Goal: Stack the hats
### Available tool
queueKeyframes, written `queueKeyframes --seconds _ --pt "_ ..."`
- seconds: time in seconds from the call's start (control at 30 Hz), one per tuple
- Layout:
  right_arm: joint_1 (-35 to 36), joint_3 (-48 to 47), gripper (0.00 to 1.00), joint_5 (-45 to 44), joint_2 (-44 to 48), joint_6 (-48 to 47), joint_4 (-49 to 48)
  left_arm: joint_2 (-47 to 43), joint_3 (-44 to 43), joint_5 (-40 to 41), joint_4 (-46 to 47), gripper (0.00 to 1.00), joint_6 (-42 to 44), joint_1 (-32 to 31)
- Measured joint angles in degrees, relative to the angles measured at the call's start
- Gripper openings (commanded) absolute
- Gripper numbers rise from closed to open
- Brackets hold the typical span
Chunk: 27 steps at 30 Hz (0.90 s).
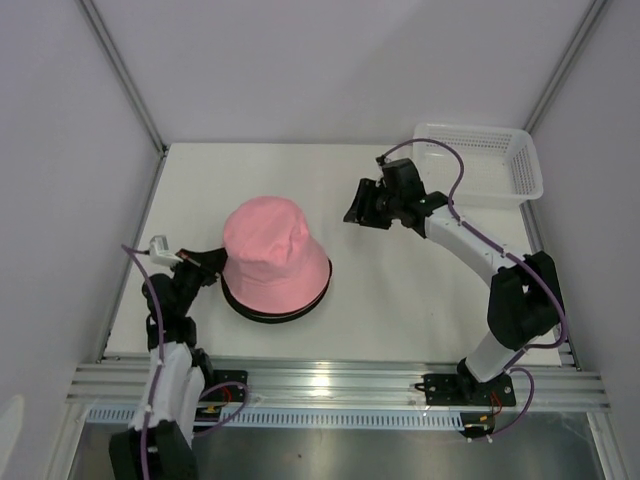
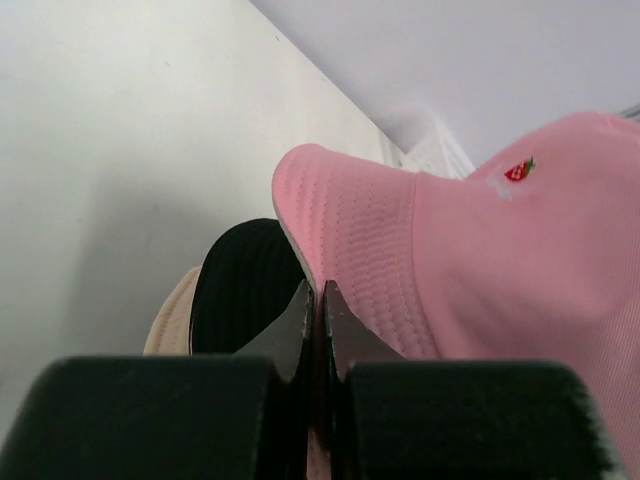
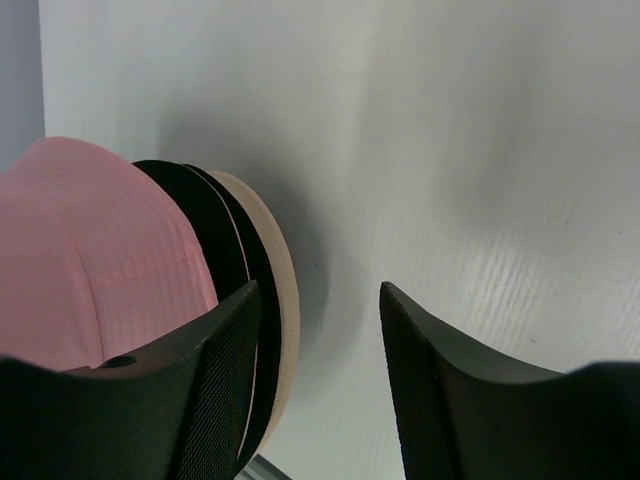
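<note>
Left gripper [image 2: 315, 288] pinching pink hat [image 1: 270, 250] brim, 9 o'clock.
Seemingly all stacked: atop black hats [image 3: 200, 215], tan hat [image 3: 280, 290]; only right gripper's grip and release left. Right gripper [image 3: 318, 290] agape, empty.

The tool [image 2: 313, 292] pinches pink hat [image 2: 480, 270] brim above black hat [image 2: 240, 290], tan hat [image 2: 168, 322]

White table [image 1: 400, 290], hat stack [image 1: 272, 255] (tan hat [image 3: 288, 300] lowest), basket [image 1: 528, 170] far right
</note>
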State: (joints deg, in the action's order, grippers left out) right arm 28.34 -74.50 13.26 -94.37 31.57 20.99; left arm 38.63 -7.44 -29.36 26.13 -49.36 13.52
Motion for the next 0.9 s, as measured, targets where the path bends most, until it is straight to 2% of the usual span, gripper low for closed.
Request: queueKeyframes --seconds 0.1,0.27,0.63,0.9 --pt "1.6 0.0 0.56 -0.3 0.0 0.6 -1.7 -10.9 3.3 5.4 -5.6 0.01 1.6 0.0" --pt "4.1 1.4 0.57 0.6 0.5 3.1 -5.9 -20.9 4.0 10.6 -13.5 0.01 2.3 0.0" --pt "6.6 11.9 0.59 3.2 3.1 10.1 -13.9 -36.3 4.0 17.5 -28.6 0.01 0.8 -0.3" --pt "11.1 15.0 0.60 4.2 5.3 14.2 -21.6 -38.1 4.0 19.7 -32.9 0.01 -0.2 -1.0"
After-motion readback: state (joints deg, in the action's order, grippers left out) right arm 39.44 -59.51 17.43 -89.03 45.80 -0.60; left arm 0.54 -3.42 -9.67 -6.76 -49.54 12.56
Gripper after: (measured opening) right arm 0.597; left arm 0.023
